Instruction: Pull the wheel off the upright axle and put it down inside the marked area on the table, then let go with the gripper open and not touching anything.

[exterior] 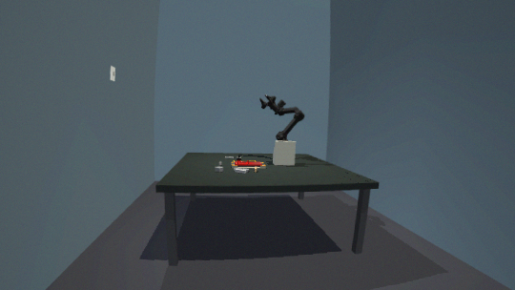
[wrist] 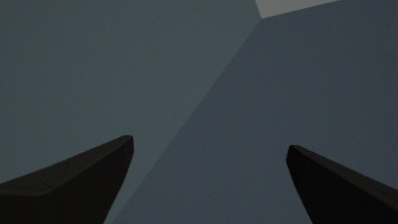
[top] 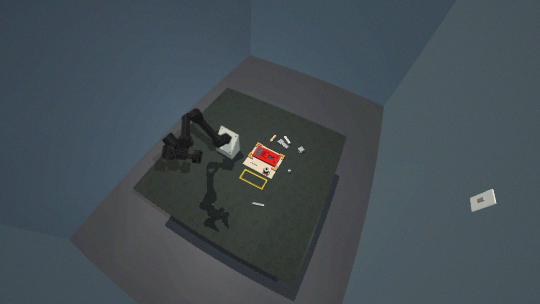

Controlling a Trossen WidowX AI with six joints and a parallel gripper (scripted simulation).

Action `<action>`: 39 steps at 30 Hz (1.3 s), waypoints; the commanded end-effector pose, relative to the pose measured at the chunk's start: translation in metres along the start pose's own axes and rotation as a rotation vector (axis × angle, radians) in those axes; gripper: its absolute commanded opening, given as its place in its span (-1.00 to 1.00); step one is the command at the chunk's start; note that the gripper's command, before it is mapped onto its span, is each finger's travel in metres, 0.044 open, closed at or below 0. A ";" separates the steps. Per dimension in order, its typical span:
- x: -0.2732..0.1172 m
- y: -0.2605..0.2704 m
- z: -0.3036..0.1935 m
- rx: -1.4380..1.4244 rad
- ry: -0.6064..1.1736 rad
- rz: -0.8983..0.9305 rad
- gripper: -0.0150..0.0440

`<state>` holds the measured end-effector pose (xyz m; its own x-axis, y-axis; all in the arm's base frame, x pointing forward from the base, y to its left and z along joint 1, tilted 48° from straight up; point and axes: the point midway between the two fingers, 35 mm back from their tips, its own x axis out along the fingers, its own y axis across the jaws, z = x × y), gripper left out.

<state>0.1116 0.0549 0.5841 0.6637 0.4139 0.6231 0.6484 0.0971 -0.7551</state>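
A small dark wheel (top: 266, 171) (exterior: 238, 157) appears to sit at a corner of the cream board (top: 250, 163), beside the red part. It is too small to make out the axle or how the wheel sits on it. The marked area, a yellow rectangle outline (top: 251, 183), lies on the table beside the board, with nothing visible inside. My gripper (exterior: 264, 98) (wrist: 211, 148) is open and empty, high above the table and far from the wheel. The wrist view shows only walls and a pale patch between and beyond the fingers.
A red part (top: 273, 158) (exterior: 249, 163) lies on the board between orange corner pieces. Grey pieces (top: 301, 149) (exterior: 218, 169), a tan piece (top: 273, 138) and a pale bar (top: 258, 204) lie around it. My arm stands on a white block (top: 227, 150) (exterior: 284, 154).
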 end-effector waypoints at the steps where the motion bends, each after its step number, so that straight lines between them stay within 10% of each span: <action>1: 0.000 0.001 -0.001 0.006 0.002 0.001 0.78; 4: 0.005 0.010 -0.017 0.090 0.037 0.012 0.53; 20: 0.046 0.222 -0.138 0.951 0.558 0.319 0.53; 39: 0.000 0.448 -0.094 1.201 1.141 0.827 0.53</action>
<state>0.4251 -0.0001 0.3178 0.9383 0.0271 -0.3448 -0.1548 0.9244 -0.3486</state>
